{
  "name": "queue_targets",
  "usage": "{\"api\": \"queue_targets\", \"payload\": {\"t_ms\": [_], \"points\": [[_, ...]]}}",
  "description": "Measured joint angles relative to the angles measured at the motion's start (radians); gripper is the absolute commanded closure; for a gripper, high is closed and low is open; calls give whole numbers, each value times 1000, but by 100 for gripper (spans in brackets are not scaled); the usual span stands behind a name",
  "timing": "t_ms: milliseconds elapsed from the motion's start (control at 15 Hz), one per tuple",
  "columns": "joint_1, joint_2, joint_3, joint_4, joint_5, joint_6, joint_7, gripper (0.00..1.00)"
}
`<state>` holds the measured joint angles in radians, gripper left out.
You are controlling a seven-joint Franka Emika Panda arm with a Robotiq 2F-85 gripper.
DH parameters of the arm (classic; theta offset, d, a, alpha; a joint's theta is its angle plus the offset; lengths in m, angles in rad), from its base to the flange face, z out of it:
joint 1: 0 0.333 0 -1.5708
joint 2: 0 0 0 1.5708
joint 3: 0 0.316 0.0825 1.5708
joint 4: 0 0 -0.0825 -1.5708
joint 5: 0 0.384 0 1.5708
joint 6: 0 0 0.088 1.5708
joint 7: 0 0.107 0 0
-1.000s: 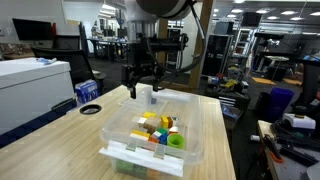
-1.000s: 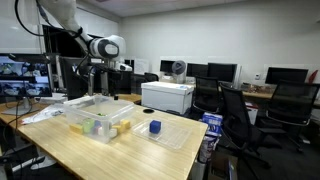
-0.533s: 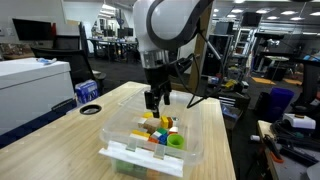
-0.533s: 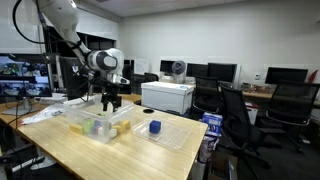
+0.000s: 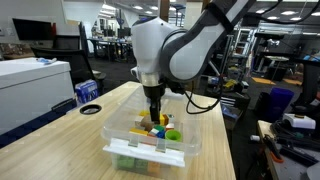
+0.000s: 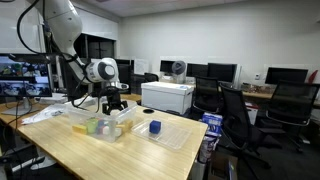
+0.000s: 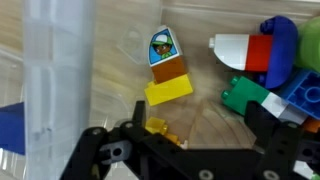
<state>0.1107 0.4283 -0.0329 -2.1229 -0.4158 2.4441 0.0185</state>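
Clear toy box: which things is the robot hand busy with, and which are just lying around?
Busy with:
- gripper, open, down inside the clear bin
- toy blocks in it; nearest are the small yellow block and the wooden block

Just lying about:
- blue block on the clear lid
- white lidded box
- black ring beside the bin
- office chairs

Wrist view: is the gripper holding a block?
No, the gripper is open above the blocks, which lie loose in the clear bin.
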Motion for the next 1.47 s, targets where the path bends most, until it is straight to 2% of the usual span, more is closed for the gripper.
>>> {"api": "queue_targets", "payload": {"t_ms": [133, 267, 333, 467, 533, 1000, 1067, 1133, 1467], "points": [[5, 0, -16, -13, -69, 109, 4, 0], [3, 0, -22, -17, -68, 151, 2, 0], [-4, 0, -11, -17, -34, 140, -15, 0], [-36, 0, 49, -9, 123, 65, -96, 0], [-42, 0, 59, -5, 150, 59, -109, 0], [-41, 32, 36, 3, 156, 214, -93, 0], [-41, 42, 32, 3, 156, 225, -86, 25], [-40, 53, 28, 3, 156, 238, -78, 27], [-27, 106, 11, 20, 156, 273, -40, 63]]}}
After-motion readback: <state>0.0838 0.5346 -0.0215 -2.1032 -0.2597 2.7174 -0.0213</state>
